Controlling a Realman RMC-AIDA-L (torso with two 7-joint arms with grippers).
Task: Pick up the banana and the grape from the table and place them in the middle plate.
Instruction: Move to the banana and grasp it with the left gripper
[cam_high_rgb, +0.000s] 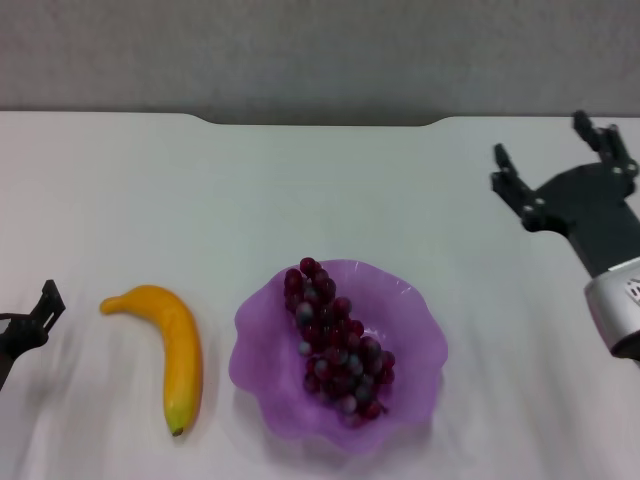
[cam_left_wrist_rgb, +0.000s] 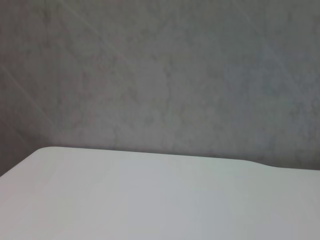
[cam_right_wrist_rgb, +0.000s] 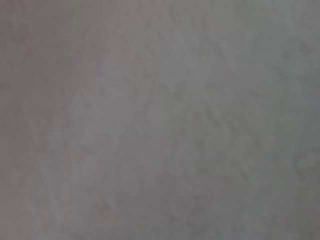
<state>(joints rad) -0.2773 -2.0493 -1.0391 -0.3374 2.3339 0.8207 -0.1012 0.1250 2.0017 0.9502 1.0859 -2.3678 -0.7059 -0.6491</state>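
Grape (cam_high_rgb: 336, 343) lies inside middle plate (cam_high_rgb: 420, 345), nearest the robot. Banana (cam_high_rgb: 171, 350) rests on bench (cam_high_rgb: 300, 190) just beside the plate's left rim, not yet placed. Left tool (cam_high_rgb: 28, 318) near the banana; grip state cannot be told. Right tool (cam_high_rgb: 560, 160) farther off, spread, carrying nothing. Risk: the smooth curved banana rolling from an off-centre pinch.

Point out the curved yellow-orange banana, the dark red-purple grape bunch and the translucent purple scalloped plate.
banana (cam_high_rgb: 181, 352), head view, middle of its body.
grape bunch (cam_high_rgb: 338, 345), head view, centre of cluster.
plate (cam_high_rgb: 262, 352), head view, bare left wall.
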